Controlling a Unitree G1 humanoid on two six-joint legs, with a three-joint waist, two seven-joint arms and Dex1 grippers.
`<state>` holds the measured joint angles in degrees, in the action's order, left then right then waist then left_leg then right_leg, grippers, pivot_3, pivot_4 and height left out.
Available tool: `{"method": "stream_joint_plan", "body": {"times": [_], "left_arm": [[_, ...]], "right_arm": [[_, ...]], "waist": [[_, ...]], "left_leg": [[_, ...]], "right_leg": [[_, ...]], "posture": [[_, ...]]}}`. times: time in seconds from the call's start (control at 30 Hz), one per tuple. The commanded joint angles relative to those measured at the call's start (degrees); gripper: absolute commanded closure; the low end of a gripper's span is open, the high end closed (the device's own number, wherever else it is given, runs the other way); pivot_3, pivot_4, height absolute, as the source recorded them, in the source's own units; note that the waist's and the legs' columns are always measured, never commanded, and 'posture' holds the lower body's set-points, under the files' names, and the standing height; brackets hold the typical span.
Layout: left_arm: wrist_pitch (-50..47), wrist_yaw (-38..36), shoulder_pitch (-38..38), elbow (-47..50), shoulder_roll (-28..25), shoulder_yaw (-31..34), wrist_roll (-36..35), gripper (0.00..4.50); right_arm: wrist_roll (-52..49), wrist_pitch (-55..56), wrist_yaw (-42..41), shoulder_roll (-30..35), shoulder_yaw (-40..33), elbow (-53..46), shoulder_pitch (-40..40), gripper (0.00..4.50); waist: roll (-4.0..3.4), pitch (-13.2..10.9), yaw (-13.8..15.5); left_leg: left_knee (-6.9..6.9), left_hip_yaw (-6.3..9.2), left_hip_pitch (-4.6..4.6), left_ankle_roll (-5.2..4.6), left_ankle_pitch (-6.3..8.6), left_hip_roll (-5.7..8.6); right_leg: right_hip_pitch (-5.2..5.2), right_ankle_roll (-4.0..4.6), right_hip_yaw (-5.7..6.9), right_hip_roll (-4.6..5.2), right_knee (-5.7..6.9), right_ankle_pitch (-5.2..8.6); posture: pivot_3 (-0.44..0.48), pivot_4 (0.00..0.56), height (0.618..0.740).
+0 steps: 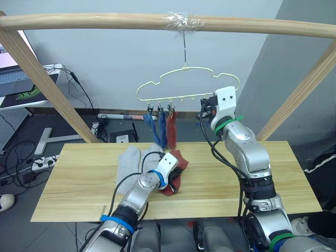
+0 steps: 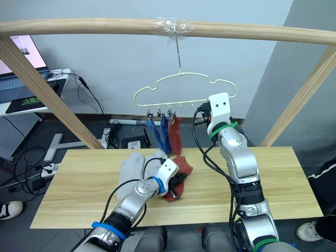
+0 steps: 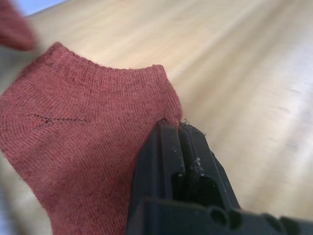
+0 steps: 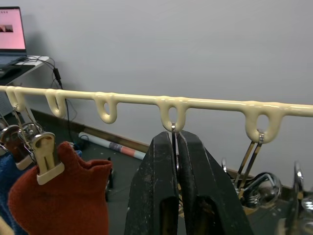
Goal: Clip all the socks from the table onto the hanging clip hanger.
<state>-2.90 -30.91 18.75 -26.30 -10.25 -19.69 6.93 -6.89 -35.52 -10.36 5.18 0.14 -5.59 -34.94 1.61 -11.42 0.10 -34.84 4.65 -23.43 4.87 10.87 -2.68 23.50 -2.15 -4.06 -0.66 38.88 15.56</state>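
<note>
Left gripper (image 1: pixel 177 174), two black fingers pressed together on the cuff edge of a rust-red knit ankle sock (image 1: pixel 173 181), rests low on the wide pale plank table (image 1: pixel 273 178); in the left wrist view the fingers (image 3: pixel 168 152) pinch the sock's rim while the rest of it lies flat on the wood. Right gripper (image 1: pixel 206 111), raised well above the table, has its fingers closed on a small grey metal clip hanging from a loop of the thin pale yellow-green wire clip hanger (image 1: pixel 186 89), which hangs by its hook from a thick round wooden rail (image 1: pixel 105 22). Two blue socks (image 1: pixel 157 131) and one rust-red sock (image 1: pixel 171 128) already hang from the leftmost clips; two light grey socks (image 1: pixel 127 161) lie on the table just left of the left gripper. Judged from this layout, the pinched sock lies below and to the left of the held clip, its long axis roughly toward the robot, so the left arm, being nearer, must carry the cuff up and rightward to the clip.
</note>
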Motion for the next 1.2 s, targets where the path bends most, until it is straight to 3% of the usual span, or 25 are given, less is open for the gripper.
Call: {"method": "stream_joint_plan", "body": {"times": [0.03,0.23,0.63,0.8,1.2], "left_arm": [[4.7,-0.2,0.4,8.8,1.4,2.0,-2.9,4.45],[14.7,1.3,-0.4,16.2,0.6,2.5,-1.9,4.45],[33.6,11.5,2.1,15.0,-1.1,3.5,6.5,4.45],[38.7,16.1,4.0,13.8,-1.7,3.7,10.1,4.45],[42.2,19.5,5.5,13.1,-1.6,3.1,12.4,4.45]], "right_arm": [[-6.1,-8.9,0.5,-0.2,-6.5,-2.1,-2.5,4.50],[-14.5,-23.7,3.1,-0.5,-15.6,-0.9,-8.6,4.50],[-23.8,-38.4,10.5,-2.1,-29.0,5.0,-17.3,4.50],[-25.5,-42.5,12.0,-1.9,-31.1,4.8,-18.4,4.50],[-26.8,-43.9,14.4,-2.5,-33.6,5.9,-19.8,4.50]], "waist": [[0.00,0.0,0.0],[-0.01,0.0,0.0],[-0.02,0.0,0.1],[-0.02,0.0,0.2],[-0.02,0.0,0.2]], "left_leg": [[0.00,0.01,-0.01,0.00,0.00,0.00],[0.00,-0.01,0.00,0.00,0.00,0.00],[0.00,-0.02,-0.05,-0.01,0.00,0.02],[0.01,-0.02,-0.05,-0.01,0.00,0.02],[0.01,-0.02,-0.06,-0.01,0.00,0.03]], "right_leg": [[0.00,0.00,0.00,0.00,0.00,0.00],[0.00,0.00,-0.02,0.02,0.00,0.00],[0.01,0.00,-0.02,0.02,-0.04,0.00],[0.01,0.00,-0.02,0.02,-0.04,0.00],[0.01,0.00,-0.01,0.02,-0.04,0.00]], "posture": [[0.109,0.161,0.740],[0.102,0.157,0.740],[0.096,0.155,0.740],[0.097,0.157,0.740],[0.099,0.156,0.740]]}}
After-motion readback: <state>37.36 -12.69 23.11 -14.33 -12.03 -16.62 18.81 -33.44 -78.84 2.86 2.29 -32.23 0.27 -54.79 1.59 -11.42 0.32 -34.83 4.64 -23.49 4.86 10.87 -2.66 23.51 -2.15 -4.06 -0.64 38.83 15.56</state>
